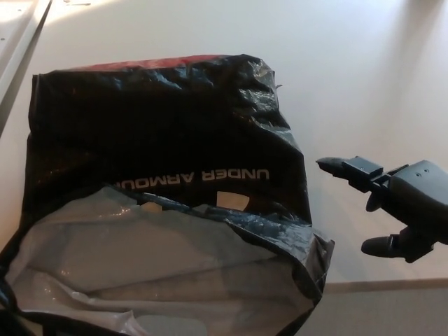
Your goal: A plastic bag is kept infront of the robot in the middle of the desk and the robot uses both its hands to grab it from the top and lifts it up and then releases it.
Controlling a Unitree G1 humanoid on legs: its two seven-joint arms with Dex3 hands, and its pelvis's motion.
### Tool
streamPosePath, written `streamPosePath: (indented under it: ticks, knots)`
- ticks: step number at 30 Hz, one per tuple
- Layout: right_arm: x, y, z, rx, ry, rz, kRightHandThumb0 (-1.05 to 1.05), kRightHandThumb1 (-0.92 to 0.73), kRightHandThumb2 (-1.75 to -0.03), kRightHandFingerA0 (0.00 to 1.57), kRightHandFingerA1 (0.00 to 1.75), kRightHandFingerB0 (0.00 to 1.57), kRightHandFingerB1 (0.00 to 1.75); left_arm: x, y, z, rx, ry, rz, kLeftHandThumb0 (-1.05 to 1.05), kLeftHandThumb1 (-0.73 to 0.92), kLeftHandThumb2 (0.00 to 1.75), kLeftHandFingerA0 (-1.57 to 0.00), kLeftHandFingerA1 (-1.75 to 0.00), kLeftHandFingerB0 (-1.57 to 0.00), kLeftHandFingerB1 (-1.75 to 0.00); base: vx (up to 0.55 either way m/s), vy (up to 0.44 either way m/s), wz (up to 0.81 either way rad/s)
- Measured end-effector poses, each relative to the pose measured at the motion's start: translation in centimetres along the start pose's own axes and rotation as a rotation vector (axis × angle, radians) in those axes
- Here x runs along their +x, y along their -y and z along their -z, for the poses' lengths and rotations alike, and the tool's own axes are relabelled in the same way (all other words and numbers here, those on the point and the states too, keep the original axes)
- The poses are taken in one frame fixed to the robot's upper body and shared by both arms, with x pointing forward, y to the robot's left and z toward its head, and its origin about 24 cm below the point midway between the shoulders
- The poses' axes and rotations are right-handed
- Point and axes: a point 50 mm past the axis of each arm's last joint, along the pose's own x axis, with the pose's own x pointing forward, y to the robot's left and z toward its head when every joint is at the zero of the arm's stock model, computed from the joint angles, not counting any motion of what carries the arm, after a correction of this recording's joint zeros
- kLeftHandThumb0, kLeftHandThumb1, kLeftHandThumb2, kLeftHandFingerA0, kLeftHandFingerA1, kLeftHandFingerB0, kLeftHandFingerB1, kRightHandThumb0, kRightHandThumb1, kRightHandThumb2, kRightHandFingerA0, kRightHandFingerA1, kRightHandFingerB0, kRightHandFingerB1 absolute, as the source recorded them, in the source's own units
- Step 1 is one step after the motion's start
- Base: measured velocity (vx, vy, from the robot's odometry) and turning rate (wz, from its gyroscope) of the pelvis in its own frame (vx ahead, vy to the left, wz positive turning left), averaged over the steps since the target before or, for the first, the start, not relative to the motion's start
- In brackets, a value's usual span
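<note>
One crinkled black plastic bag (164, 140) lying mid white desk (350, 63), mouth gaping near edge | right hand (392, 203) hovering beside bag, fingers spread, grasping nothing | left hand unseen | advice: pinch top rim evenly, both sides.

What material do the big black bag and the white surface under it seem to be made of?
The big black bag looks like thin glossy plastic film: it crinkles sharply and glints, and its grey inner lining shines too. The white desk appears smooth and matte, perhaps laminate; the picture cannot confirm this.
</note>
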Motion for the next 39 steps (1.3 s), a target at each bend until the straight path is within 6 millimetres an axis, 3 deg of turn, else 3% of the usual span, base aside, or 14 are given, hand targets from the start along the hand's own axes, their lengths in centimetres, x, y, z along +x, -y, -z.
streamPosePath:
  ticks: [3,4,14,15,16,22,24,26,27,32,33,35,36,39]
  knots:
    - [0.3,-0.3,-0.3,0.010,0.007,0.007,-0.57,-0.45,-0.55,0.94,0.54,0.08,0.25,0.1,0.2,-0.1,0.014,0.008,0.005,-0.30,0.43,0.53,-1.12,-0.72,-0.19,-0.32,0.00,0.000,0.00]
    - [0.4,-0.5,-0.4,0.014,0.011,0.008,-0.62,-0.41,-0.66,0.87,0.58,0.03,0.27,0.1,0.2,-0.1,0.019,0.012,0.007,-0.22,0.28,0.79,-1.01,-0.89,-0.07,-0.46,0.00,0.000,0.00]
    - [0.9,-2.3,-1.5,0.068,0.035,-0.018,-0.62,-0.38,-0.73,0.94,0.66,0.07,0.24,0.1,0.3,-0.3,0.058,0.037,0.028,-0.31,0.43,0.53,-1.13,-0.73,-0.18,-0.31,0.00,0.000,0.00]
    - [0.9,-2.5,-1.6,0.071,0.036,-0.021,-0.61,-0.38,-0.73,0.95,0.66,0.06,0.22,0.1,0.2,-0.3,0.061,0.038,0.029,-0.24,0.29,0.79,-1.01,-0.91,-0.04,-0.45,0.00,0.000,0.00]
    - [0.9,-2.7,-1.6,0.075,0.037,-0.025,-0.61,-0.38,-0.72,0.92,0.63,0.07,0.21,0.1,0.2,-0.3,0.063,0.038,0.029,-0.32,0.44,0.53,-1.13,-0.73,-0.17,-0.31,0.00,0.000,0.00]
    - [1.0,-3.4,-2.2,0.094,0.051,-0.047,-0.59,-0.39,-0.69,0.88,0.62,0.04,0.23,0.0,0.3,-0.3,0.074,0.044,0.037,-0.33,0.44,0.53,-1.12,-0.72,-0.17,-0.30,0.00,0.000,0.00]
    - [1.1,-3.6,-2.3,0.099,0.057,-0.050,-0.60,-0.39,-0.69,0.87,0.62,0.04,0.23,0.0,0.4,-0.3,0.075,0.049,0.040,-0.27,0.30,0.78,-1.01,-0.89,0.00,-0.42,0.00,0.000,0.00]
    - [1.2,-3.8,-2.6,0.104,0.063,-0.053,-0.59,-0.39,-0.69,0.87,0.62,0.03,0.22,-0.1,0.5,-0.4,0.075,0.055,0.044,-0.26,0.30,0.78,-1.01,-0.89,0.00,-0.42,0.00,0.000,0.00]
    - [1.2,-3.8,-2.6,0.105,0.064,-0.054,-0.59,-0.39,-0.69,0.87,0.62,0.04,0.22,-0.1,0.5,-0.4,0.075,0.056,0.044,-0.29,0.44,0.53,-1.14,-0.73,-0.17,-0.31,0.00,0.000,0.00]
    - [1.4,-4.1,-3.0,0.113,0.076,-0.059,-0.60,-0.39,-0.70,0.87,0.62,0.03,0.22,-0.1,0.6,-0.6,0.066,0.078,0.049,-0.33,0.44,0.53,-1.12,-0.68,-0.17,-0.31,0.00,0.000,0.00]
    - [1.4,-4.2,-3.0,0.114,0.077,-0.059,-0.61,-0.39,-0.69,0.88,0.62,0.04,0.24,-0.1,0.6,-0.6,0.063,0.080,0.049,-0.26,0.29,0.80,-1.04,-0.93,-0.04,-0.46,0.00,0.000,0.00]
    - [1.4,-4.2,-3.1,0.117,0.079,-0.058,-0.61,-0.39,-0.69,0.88,0.62,0.04,0.23,-0.2,0.8,-0.7,0.049,0.083,0.048,-0.36,0.45,0.56,-1.16,-0.77,-0.16,-0.32,0.00,0.000,0.00]
    - [1.5,-4.3,-3.1,0.120,0.080,-0.056,-0.61,-0.39,-0.70,0.88,0.62,0.03,0.22,-0.2,1.0,-0.7,0.039,0.087,0.048,-0.27,0.29,0.80,-1.07,-0.96,-0.04,-0.45,0.00,0.000,0.00]
    - [1.6,-4.3,-3.3,0.129,0.081,-0.050,-0.62,-0.40,-0.72,0.87,0.62,0.02,0.21,-0.5,1.3,-0.8,0.022,0.094,0.052,-0.26,0.29,0.80,-1.09,-0.99,-0.04,-0.45,0.00,0.000,0.00]
